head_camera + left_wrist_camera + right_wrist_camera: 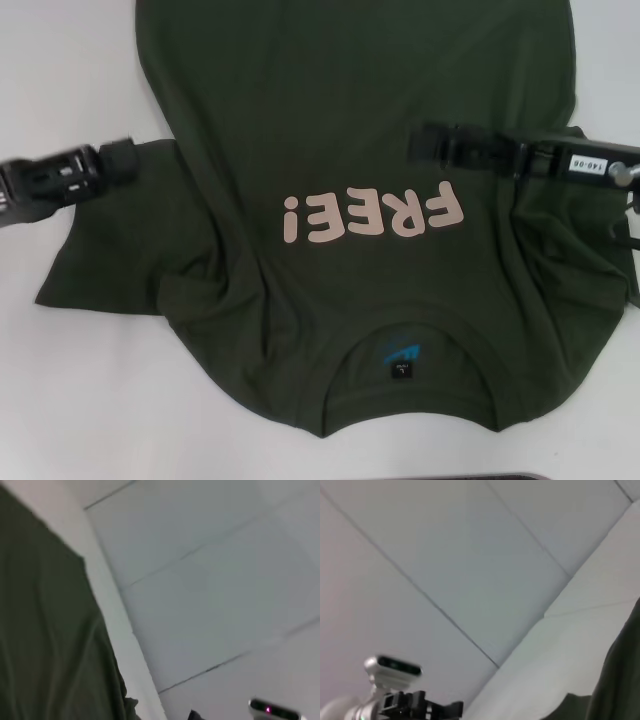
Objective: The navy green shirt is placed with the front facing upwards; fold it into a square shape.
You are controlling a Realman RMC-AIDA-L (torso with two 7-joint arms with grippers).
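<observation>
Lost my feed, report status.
Left pincer at left sleeve, right pincer over chest. Navy green shirt flat, front up, unfolded. Nothing blocking.

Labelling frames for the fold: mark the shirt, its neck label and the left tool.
shirt (350, 110): head view, plain chest fabric.
neck label (401, 368): head view, black tag inside collar.
left tool (118, 160): head view, tip over the sleeve.

Left gripper (128, 160) and right gripper (425, 143) both level, reaching inward.

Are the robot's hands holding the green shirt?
Cannot tell. Left gripper sits at the dark olive-green cotton shirt's sleeve, right gripper over its chest.
</observation>
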